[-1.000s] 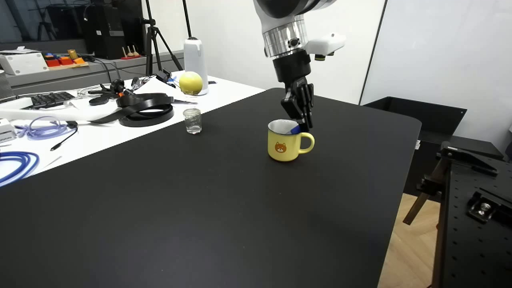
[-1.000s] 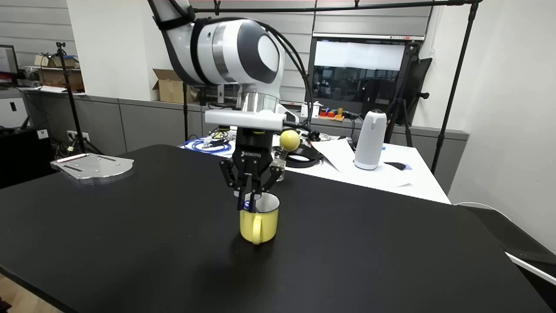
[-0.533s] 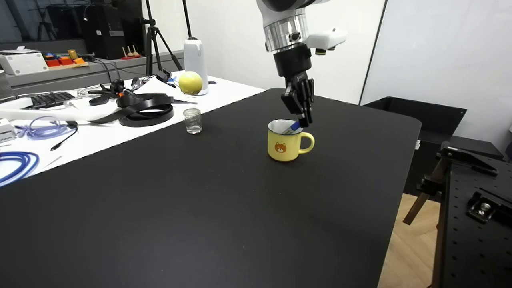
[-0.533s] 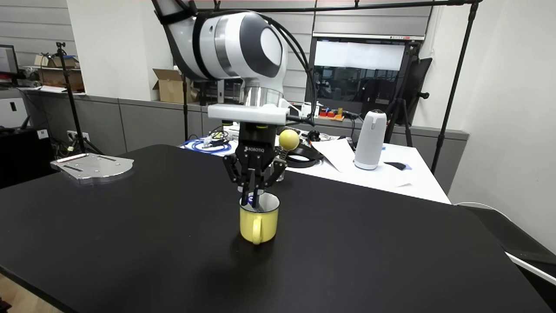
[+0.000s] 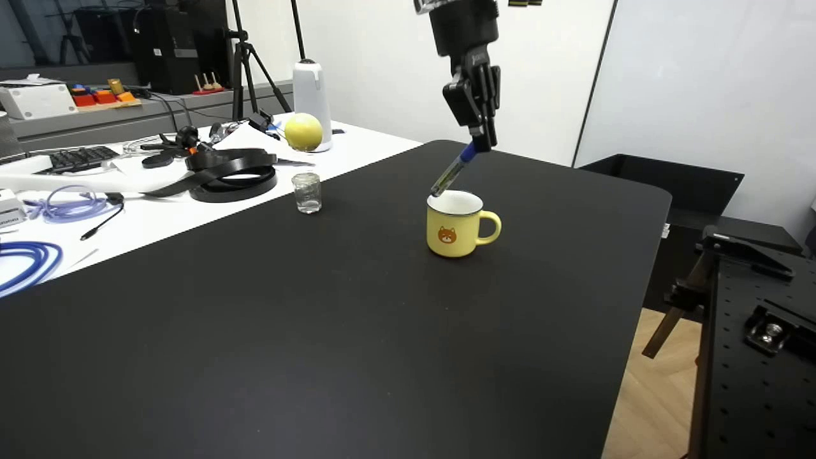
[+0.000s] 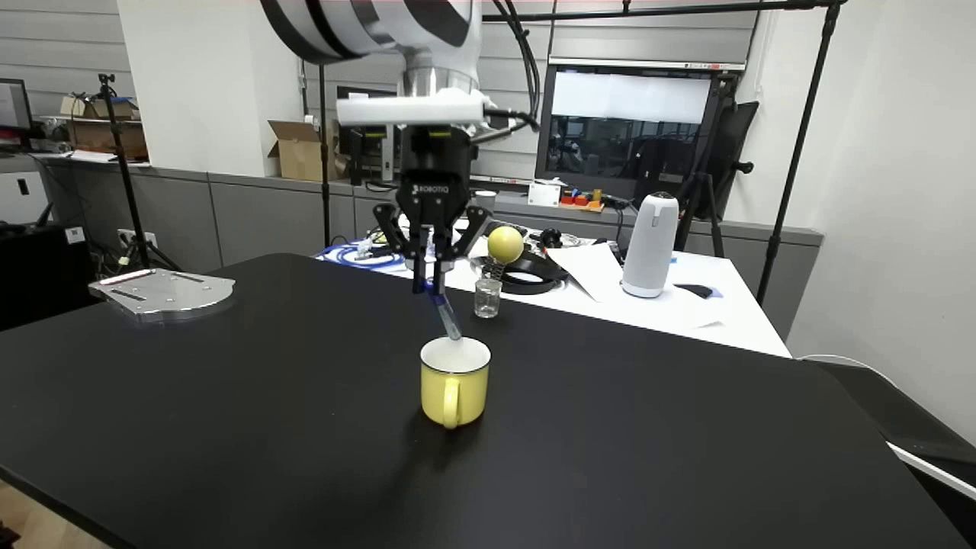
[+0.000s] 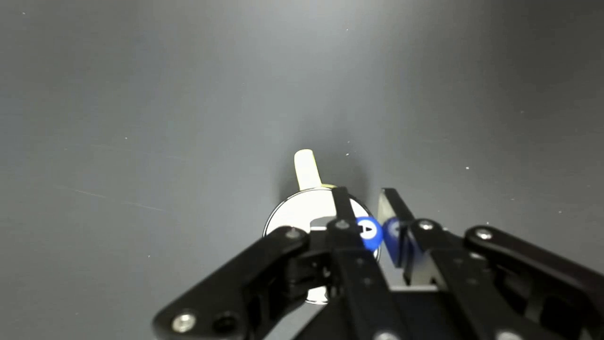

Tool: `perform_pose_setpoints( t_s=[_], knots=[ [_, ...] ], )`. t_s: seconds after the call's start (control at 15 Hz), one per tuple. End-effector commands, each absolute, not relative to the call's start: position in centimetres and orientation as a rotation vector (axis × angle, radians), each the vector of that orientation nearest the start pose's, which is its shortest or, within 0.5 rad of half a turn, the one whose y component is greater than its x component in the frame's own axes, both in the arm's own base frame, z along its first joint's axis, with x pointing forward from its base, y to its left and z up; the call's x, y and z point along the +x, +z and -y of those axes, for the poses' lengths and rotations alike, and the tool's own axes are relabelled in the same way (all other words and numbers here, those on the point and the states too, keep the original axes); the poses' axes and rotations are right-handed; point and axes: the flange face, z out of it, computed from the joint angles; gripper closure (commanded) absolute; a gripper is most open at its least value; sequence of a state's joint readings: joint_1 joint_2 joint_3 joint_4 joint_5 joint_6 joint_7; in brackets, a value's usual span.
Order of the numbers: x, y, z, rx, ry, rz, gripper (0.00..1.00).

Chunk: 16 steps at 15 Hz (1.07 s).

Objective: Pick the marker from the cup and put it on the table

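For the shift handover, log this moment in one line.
gripper: shut on marker | marker: tilted above cup | cup: upright on table | placing: not yet done

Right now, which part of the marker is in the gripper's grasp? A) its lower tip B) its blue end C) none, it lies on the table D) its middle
B: the gripper holds the marker by its blue end, plain in the wrist view, while the rest slants down toward the mug in both exterior views.
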<state>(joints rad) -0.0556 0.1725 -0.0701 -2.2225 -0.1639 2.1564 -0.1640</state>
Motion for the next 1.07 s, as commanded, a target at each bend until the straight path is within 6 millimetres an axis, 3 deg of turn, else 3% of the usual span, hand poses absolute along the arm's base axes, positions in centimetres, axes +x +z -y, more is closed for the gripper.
perform_pose_setpoints(
  t_s=[0.0,0.2,0.33,0.53,1.0],
  knots=[
    [49.8,31.2,4.8,-3.244,0.352,0.257,0.95],
    [49.8,31.6,2.6,-3.22,0.247,0.358,0.95],
    [50.0,30.8,1.4,-3.2,0.211,0.404,0.95],
    [50.3,29.2,0.1,-3.182,0.196,0.475,0.95],
    [51.0,24.7,-0.7,-3.187,0.145,0.497,0.95]
  ],
)
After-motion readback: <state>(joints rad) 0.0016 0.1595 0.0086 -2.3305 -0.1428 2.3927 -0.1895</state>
